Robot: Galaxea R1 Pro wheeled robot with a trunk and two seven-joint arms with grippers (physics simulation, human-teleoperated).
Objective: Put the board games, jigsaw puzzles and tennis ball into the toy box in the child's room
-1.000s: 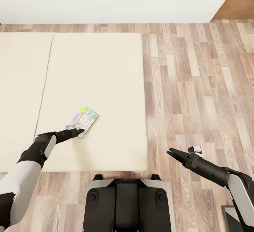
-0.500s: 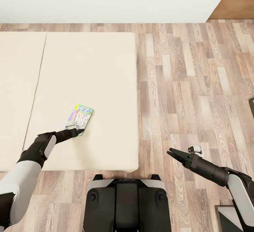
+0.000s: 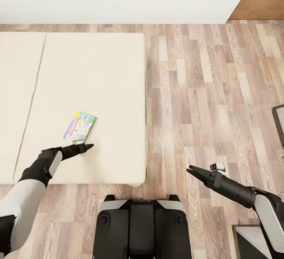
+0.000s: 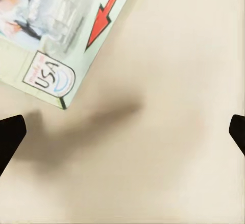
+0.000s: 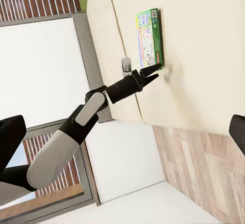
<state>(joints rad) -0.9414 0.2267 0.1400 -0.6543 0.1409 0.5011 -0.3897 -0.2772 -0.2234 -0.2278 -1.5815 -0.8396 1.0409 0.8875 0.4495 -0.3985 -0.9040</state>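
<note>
Your left gripper [image 3: 87, 146] sits just off the near corner of the board game [image 3: 80, 125], fingers spread apart and holding nothing. That game lies flat on the bed [image 3: 110, 77], towards its near side. Your right gripper [image 3: 192, 171] hangs over the wooden floor [image 3: 205, 93], jaws parted and empty, well apart from the bed.

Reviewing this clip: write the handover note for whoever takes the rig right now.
Left gripper: open, empty, over the bed just short of the board game's near corner, apparently not touching it.
Right gripper: open, empty, out over the floor.
The board game lies flat on the mattress, not yet grasped.
Done: nothing visible.
Left: grip this game and carry it to the toy box; the other toys, table and box are out of view, so check them.
</note>
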